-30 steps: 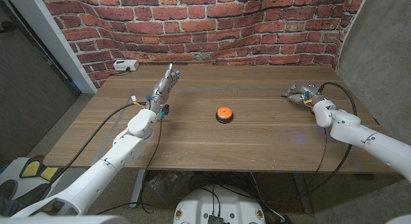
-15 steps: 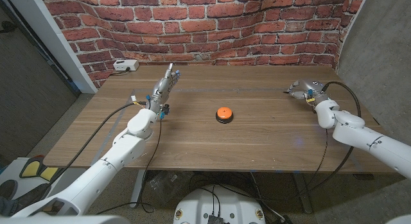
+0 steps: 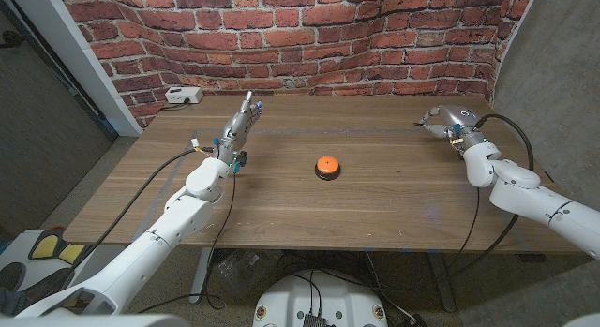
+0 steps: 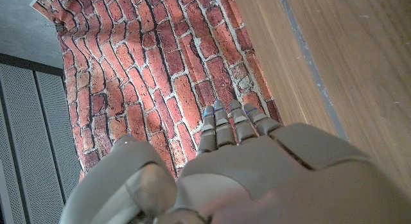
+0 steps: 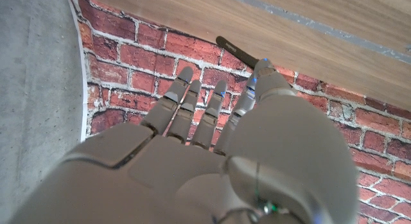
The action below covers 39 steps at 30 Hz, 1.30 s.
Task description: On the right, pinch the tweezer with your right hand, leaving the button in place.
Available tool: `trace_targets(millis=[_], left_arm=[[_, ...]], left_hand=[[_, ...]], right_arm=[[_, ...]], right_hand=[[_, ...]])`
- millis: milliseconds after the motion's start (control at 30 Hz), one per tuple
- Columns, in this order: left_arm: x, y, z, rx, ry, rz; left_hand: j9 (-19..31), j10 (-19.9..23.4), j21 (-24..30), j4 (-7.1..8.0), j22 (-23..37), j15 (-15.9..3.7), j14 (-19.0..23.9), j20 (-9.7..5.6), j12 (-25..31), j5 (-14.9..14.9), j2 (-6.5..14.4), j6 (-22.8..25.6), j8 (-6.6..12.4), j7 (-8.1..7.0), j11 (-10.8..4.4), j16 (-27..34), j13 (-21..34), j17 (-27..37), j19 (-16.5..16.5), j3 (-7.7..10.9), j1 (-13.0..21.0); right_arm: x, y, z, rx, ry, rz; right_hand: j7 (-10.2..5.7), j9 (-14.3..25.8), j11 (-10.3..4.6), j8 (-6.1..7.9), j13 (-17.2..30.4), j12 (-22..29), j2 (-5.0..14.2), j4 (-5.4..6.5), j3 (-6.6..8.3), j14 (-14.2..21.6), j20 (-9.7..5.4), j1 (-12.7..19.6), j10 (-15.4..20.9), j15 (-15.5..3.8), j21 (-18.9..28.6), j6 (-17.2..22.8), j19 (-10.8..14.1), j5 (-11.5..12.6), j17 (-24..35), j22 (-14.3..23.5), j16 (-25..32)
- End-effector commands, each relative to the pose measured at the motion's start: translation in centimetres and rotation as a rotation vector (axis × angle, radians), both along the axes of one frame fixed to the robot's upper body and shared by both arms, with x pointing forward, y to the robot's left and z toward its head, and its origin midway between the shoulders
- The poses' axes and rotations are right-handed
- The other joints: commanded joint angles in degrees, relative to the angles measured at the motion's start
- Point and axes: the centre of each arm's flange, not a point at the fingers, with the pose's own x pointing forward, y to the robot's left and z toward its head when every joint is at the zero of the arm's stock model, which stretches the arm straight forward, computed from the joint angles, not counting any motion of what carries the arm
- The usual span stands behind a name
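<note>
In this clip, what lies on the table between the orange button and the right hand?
Nothing: in the head view, bare wood runs from the orange button to the right hand. The tweezer shows at that hand's fingertips in the right wrist view.

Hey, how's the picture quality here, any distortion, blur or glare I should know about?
Head view: the brick wall bows like a fisheye, yet the button looks sharp. Left wrist view: the left hand is close and soft. Right wrist view: the tweezer reads clearly past the right hand; no strong glare.
</note>
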Motion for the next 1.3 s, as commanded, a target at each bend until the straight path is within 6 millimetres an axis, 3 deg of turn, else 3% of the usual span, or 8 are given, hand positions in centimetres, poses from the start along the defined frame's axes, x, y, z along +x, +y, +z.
trace_targets(millis=[33,433,1000,1300], left_arm=[[-0.1,0.0,0.1,-0.001,-0.005,-0.002],[-0.1,-0.2,0.3,0.003,-0.011,-0.005],[0.3,-0.4,0.2,0.001,-0.007,-0.009],[0.3,-0.5,0.3,0.004,-0.012,-0.011]], left_hand=[[0.3,0.6,-0.2,0.11,0.3,-0.06,0.6,0.41,-0.3,0.1,0.0,0.4,-0.08,-0.12,-0.15,-0.1,0.2,0.2,0.0,-0.32,0.6],[0.3,0.6,-0.1,0.12,0.3,-0.06,0.6,0.43,-0.3,0.1,0.0,0.5,-0.09,-0.03,-0.14,-0.1,0.2,0.2,0.0,-0.43,0.6],[0.3,0.7,-0.1,0.12,0.3,-0.03,0.6,0.45,-0.4,0.0,0.1,0.4,-0.14,-0.1,-0.22,-0.2,0.2,0.2,0.0,-0.56,0.7],[0.3,0.7,-0.1,0.13,0.3,-0.01,0.6,0.44,-0.4,0.0,0.1,0.4,-0.17,-0.09,-0.16,-0.2,0.2,0.2,0.1,-0.63,0.7]], right_arm=[[-2.4,0.8,1.6,-0.014,-0.096,0.017],[-3.8,0.8,2.2,-0.008,-0.149,0.018],[-3.7,0.8,2.0,0.005,-0.173,0.021],[-3.9,0.7,1.9,-0.001,-0.197,0.014]], right_hand=[[-0.21,0.2,-0.07,0.2,0.2,-0.3,0.23,-0.12,-0.25,0.6,-2.68,-0.6,0.4,-2.83,0.2,0.6,0.5,0.1,0.2,0.2,-0.1],[-0.23,0.2,-0.23,0.08,0.2,-0.4,0.35,-0.1,-0.33,0.7,-2.81,-0.6,0.6,-3.03,0.2,0.5,0.6,0.1,0.2,0.2,-0.1],[-0.18,0.2,-0.38,0.03,0.2,-0.5,0.49,-0.22,-0.33,1.5,-3.09,-0.5,0.9,-3.52,0.5,0.8,1.2,0.1,0.2,0.2,0.0],[-0.47,0.3,-1.31,0.21,0.2,-0.3,0.48,-0.37,-0.3,2.7,-3.47,-0.3,2.1,-4.08,0.9,1.5,2.3,0.2,0.2,0.3,0.2]])
